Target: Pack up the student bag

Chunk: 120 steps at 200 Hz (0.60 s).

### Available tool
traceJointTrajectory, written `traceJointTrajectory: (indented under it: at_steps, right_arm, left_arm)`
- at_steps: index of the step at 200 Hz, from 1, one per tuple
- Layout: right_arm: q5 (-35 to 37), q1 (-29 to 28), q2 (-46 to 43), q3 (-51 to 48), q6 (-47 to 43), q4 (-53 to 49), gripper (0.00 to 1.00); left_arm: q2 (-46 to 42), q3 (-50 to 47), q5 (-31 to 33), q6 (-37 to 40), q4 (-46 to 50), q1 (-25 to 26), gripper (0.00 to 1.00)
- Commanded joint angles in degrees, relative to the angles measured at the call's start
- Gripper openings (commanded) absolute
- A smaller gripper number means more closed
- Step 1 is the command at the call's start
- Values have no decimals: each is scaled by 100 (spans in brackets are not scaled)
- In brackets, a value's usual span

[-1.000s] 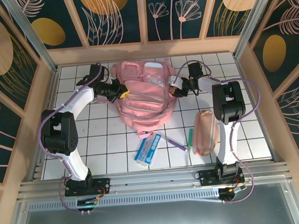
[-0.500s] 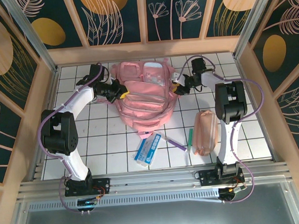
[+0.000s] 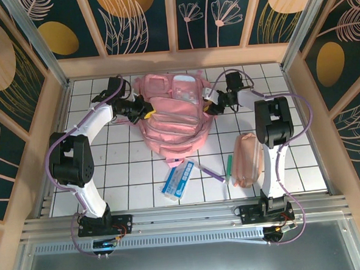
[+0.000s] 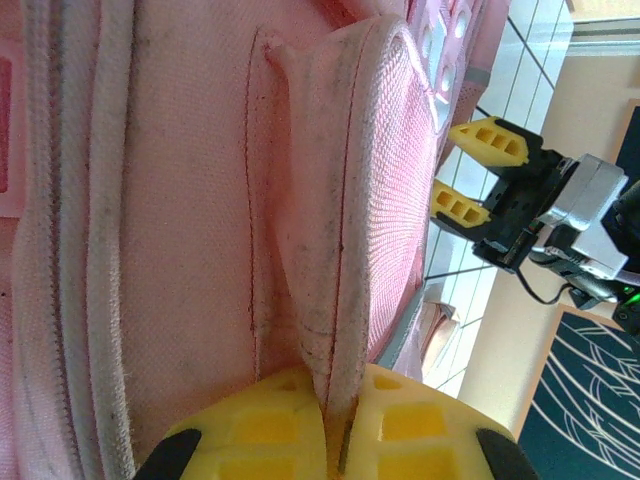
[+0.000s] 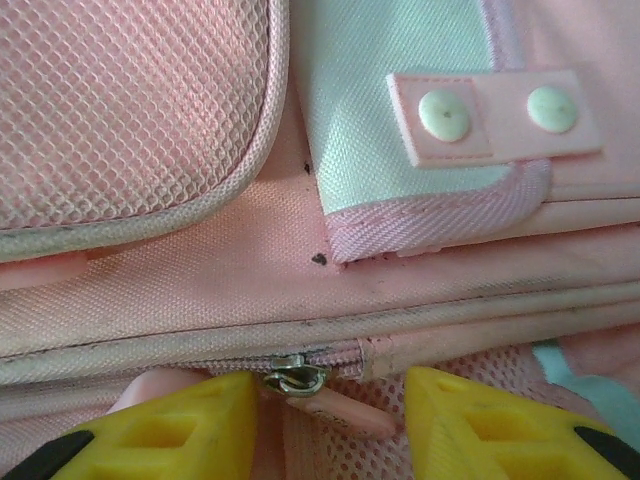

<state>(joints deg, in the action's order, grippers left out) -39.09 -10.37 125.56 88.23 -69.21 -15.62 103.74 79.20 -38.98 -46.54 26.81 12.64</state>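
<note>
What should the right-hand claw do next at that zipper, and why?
Probably close the right gripper on the zipper pull: its open fingers straddle it, while the left gripper pinches a fold of the student bag, steadying it.

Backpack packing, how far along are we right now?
Early. Done: nothing visibly packed. In hand: the left gripper pinches a fabric fold on the backpack, and the open right gripper straddles a zipper pull. Left: probably working that zipper, then loading the pencil pouch, blue packet, purple pen and green pen lying on the table.
</note>
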Motion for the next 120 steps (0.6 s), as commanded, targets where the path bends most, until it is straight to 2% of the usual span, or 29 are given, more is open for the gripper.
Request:
traceJointTrajectory:
  at_steps: [1,16,39,61,78,104,120]
  right_arm:
    - [-175,-53,173,180,-521,-828,48]
    - [-73,-42,222,238,-914,-1239,52]
    - [443,-40,216,137,-551,-838,48]
    - [578,-24,89,-75,-205,-303,36]
    - [630,-8,79,12,-7,-275,26]
    - [593,7,-114,-122,100,-74,19]
    - [488,46,-208,-122,145,-54,11]
  left_arm:
    - [-205,210,-389,57,-117,0,0]
    - [-142,256,-395,111,-33,-4,0]
    - [-114,326,-359,165,72,1,0]
    - [-101,372,-363,158,67,-5,0]
    - [-116,367,-330,155,48,0,0]
    - [-91,333,-328,118,-9,-1,0]
    - [-101,304,-299,121,-10,-3,0]
